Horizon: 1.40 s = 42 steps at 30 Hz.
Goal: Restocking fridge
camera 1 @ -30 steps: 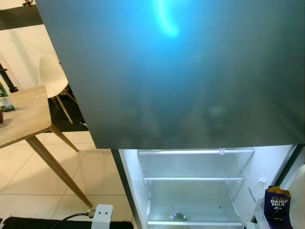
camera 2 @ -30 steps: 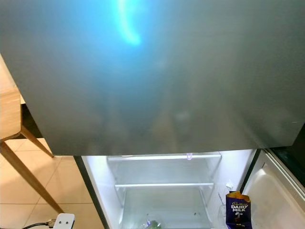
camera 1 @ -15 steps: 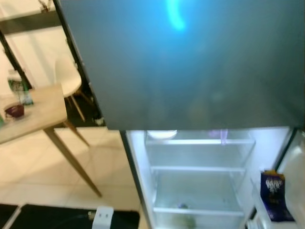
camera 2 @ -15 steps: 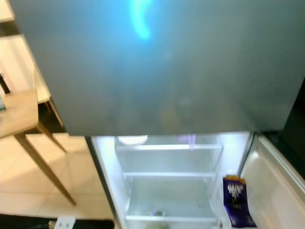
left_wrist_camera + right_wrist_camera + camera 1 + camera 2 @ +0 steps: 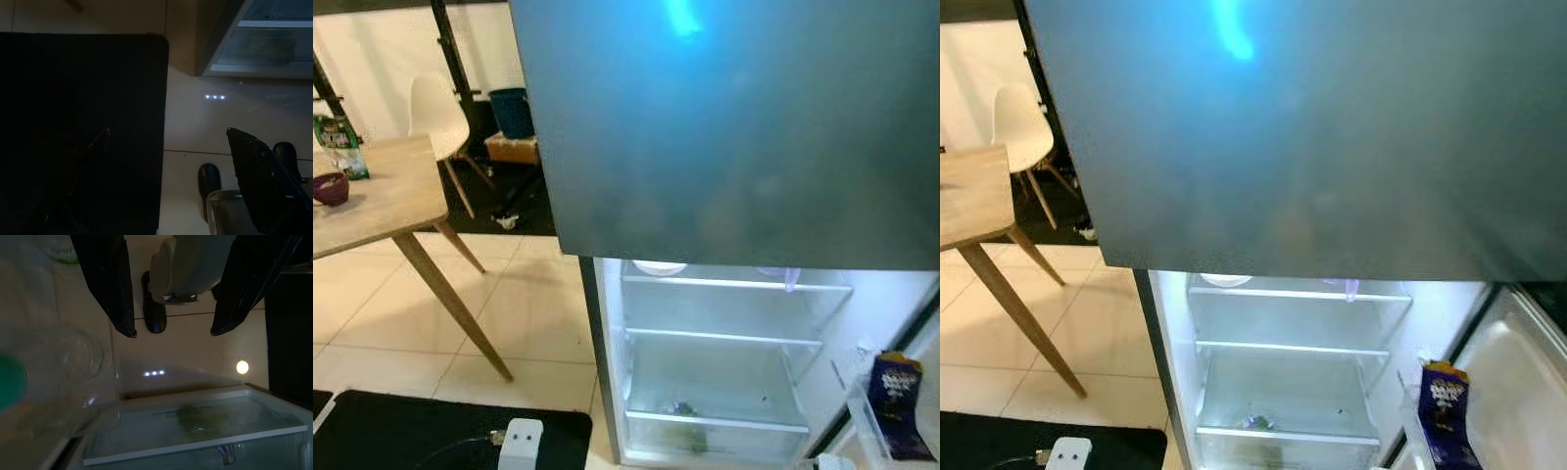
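Note:
The fridge's grey upper door [image 5: 734, 127] is closed; below it the lower compartment [image 5: 720, 362] stands open and lit, with glass shelves. A white dish [image 5: 659, 266] sits on the top shelf and a small item [image 5: 680, 408] lies on the lower one. A purple Dairy Milk bag [image 5: 1442, 397] stands in the open door's rack. My left gripper [image 5: 166, 132] hangs open over a black mat and floor tiles. My right gripper [image 5: 173, 335] hangs open near the fridge's bottom drawer [image 5: 195, 418], nothing between its fingers.
A wooden table [image 5: 372, 206] on the left carries a dark bowl [image 5: 330, 186] and a green packet [image 5: 337, 142]. Behind it stand a white chair [image 5: 435, 117] and a blue bin [image 5: 512, 110]. A black mat [image 5: 431, 436] lies on the floor.
The camera has swung and pulled back, so the fridge sits further right and more of the table, chair and mat shows. Nothing in the scene itself has moved.

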### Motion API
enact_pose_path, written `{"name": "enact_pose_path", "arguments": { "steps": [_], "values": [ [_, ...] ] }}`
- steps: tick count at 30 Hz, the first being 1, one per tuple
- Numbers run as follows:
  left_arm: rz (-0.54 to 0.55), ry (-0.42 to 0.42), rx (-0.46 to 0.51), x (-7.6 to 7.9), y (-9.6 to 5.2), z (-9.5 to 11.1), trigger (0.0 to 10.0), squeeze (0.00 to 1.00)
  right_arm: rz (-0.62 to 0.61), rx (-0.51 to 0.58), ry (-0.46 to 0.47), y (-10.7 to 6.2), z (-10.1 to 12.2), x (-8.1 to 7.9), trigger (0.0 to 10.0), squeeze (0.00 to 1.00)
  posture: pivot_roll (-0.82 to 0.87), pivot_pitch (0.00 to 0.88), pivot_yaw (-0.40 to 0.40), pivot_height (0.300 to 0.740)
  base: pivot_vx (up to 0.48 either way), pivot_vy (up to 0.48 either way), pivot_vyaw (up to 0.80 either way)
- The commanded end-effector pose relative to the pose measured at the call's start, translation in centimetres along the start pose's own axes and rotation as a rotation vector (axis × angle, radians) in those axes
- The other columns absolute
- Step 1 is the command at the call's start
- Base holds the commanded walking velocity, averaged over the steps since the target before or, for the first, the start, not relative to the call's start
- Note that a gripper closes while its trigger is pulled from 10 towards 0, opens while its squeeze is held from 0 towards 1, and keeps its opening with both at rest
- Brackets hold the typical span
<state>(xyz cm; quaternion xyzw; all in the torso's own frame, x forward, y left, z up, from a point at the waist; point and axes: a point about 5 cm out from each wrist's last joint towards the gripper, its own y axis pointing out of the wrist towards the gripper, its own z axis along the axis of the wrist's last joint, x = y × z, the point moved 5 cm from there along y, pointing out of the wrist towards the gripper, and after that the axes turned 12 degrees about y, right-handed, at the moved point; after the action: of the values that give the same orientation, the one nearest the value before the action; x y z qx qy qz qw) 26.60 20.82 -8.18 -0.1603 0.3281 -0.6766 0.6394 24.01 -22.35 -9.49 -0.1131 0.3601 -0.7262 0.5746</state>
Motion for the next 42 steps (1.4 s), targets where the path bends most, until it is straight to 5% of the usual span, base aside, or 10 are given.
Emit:
{"name": "enact_pose_path", "arguments": {
  "steps": [1,42],
  "values": [
    [0.005,-0.004,-0.025,-0.08,-0.20,-0.80,10.0,0.00,-0.003,-0.018,0.002,-0.19,-0.65,0.17,10.0,0.00,-0.10,0.126,0.031,0.721,0.000,0.000,0.00],
    [0.000,0.010,-0.060,-0.45,-0.13,-1.18,10.0,0.00,-0.006,-0.013,-0.003,-0.06,-0.66,-0.30,10.0,0.00,-0.09,0.127,0.052,0.721,0.000,0.000,0.00]
  ]
}}
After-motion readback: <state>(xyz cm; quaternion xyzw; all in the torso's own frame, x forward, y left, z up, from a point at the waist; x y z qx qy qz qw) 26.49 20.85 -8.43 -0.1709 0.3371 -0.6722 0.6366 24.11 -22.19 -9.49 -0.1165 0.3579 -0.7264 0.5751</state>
